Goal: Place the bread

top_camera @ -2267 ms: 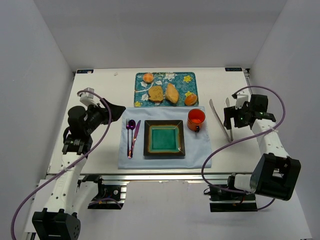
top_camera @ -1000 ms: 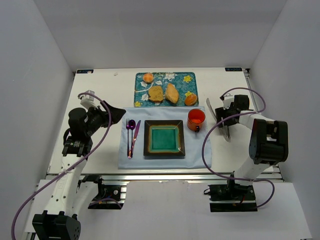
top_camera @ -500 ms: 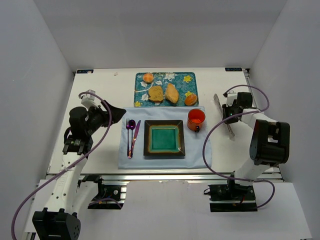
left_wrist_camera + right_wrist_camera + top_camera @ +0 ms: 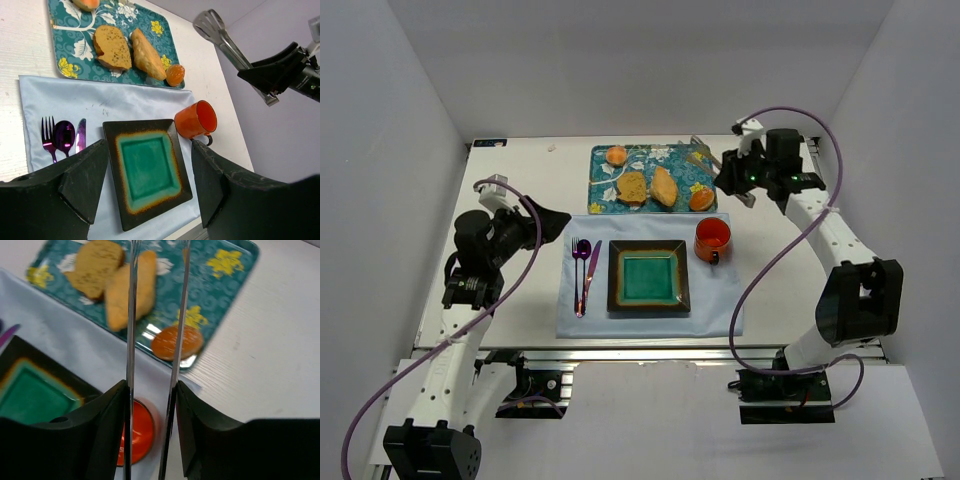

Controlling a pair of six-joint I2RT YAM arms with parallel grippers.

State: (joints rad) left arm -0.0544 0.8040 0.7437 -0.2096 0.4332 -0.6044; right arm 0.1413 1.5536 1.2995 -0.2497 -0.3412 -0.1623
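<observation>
- My right gripper (image 4: 150, 395) is clamped around a pair of metal tongs (image 4: 131, 315), one finger pressing on each arm from the outside. There's a gap between the two arms, so I'd say they aren't squeezed fully together. The tips run off the top of the wrist view, so I can't check them there.
- Why tongs rather than bare fingers? My guess is that a flat slice lying down is easier to get around with long thin arms than with stubby jaws.
- The bread (image 4: 631, 186) is lying on the patterned tray (image 4: 672, 156) at the far side of the table, right up against the long roll (image 4: 664, 186). Two small orange buns (image 4: 617, 155) share the tray, one at its far left and one at its near right.
- From above, the tongs are up in the air over the right end of the tray, apart from the bread and touching nothing.
- The square plate (image 4: 649, 247) sits on the blue cloth (image 4: 720, 300) between the cutlery (image 4: 582, 262) and the orange mug (image 4: 712, 238). It looks like the landing spot to me.
- My left gripper (image 4: 555, 222) has its fingers spread wide with nothing in them. It's parked off to the left, I reckon to stay out of the way.
- One worry is that with the roll touching the bread, a sloppy pinch could catch both.
</observation>
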